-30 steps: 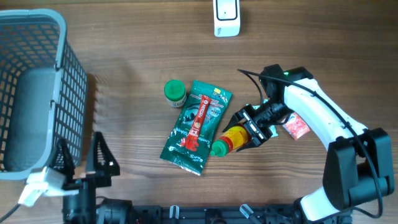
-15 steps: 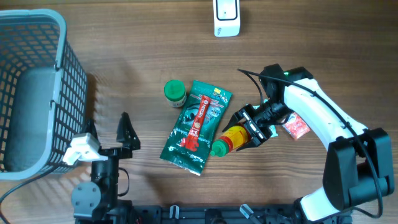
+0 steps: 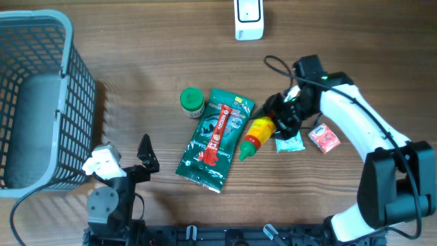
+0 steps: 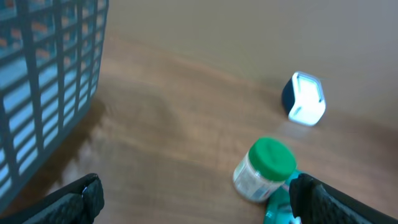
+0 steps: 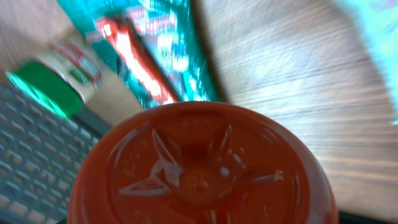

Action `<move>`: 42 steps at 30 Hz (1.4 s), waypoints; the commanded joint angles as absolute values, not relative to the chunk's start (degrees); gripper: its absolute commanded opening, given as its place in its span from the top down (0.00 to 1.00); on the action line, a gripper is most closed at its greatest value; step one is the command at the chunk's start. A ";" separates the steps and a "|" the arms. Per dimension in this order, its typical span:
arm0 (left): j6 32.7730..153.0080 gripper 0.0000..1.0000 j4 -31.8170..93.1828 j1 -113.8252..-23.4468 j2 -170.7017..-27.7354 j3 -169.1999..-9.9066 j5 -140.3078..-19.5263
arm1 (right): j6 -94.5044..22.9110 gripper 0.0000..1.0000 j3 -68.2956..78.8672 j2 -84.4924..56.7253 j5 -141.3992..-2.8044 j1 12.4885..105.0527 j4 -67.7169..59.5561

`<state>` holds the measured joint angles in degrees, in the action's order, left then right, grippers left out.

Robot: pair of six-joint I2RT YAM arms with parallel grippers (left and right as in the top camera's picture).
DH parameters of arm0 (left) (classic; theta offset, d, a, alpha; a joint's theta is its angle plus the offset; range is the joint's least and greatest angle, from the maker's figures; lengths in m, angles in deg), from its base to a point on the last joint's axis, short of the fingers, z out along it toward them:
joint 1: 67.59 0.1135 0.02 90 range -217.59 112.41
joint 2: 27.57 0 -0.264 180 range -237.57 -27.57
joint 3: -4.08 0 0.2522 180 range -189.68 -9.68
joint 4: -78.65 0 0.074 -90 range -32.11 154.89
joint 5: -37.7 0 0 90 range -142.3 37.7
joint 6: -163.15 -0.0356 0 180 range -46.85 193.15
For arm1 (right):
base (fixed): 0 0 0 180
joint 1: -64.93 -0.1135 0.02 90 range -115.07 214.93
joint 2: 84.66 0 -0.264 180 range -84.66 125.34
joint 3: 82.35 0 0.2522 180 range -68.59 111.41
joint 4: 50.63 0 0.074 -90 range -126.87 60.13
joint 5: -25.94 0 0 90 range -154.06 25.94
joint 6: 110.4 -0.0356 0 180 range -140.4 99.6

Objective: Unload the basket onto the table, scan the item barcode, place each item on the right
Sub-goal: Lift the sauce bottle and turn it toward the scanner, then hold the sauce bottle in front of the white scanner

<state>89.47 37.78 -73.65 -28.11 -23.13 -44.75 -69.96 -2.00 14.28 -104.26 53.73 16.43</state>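
Right pincer (image 3: 275,123) clamped on sauce bottle (image 3: 255,133), cap just beside pouch's (image 3: 213,140) right edge. Left pincer (image 4: 198,190) gaped empty, left of pouch. Risk imo: round bottle could've rolled in grip, barcode missing scanner (image 3: 248,17), well beyond pouch's top.

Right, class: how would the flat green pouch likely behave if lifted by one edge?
The green pouch lies flat and thin, so it would probably sag. Its shiny film looks slippery to pinch. It seems light for its area, so a push would likely slide it.
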 commanded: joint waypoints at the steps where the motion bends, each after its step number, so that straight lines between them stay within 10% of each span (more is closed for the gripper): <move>1: 88.55 0.00 31.46 -73.96 -27.95 -22.85 -45.21 | -73.52 0.96 1.78 10.52 -95.19 56.60 15.56; 12: 88.55 0.00 15.77 -73.96 -27.95 -22.85 -45.21 | -101.98 0.95 1.30 2.15 -63.00 53.91 -1.47; 29: 88.55 0.00 15.77 -73.96 -27.95 -22.85 -45.21 | -85.17 0.82 3.74 34.37 -70.36 53.84 -76.31; 42: 88.55 0.00 15.77 -73.96 -27.95 -22.85 -45.21 | -93.06 0.80 35.13 58.45 -70.56 52.73 -76.24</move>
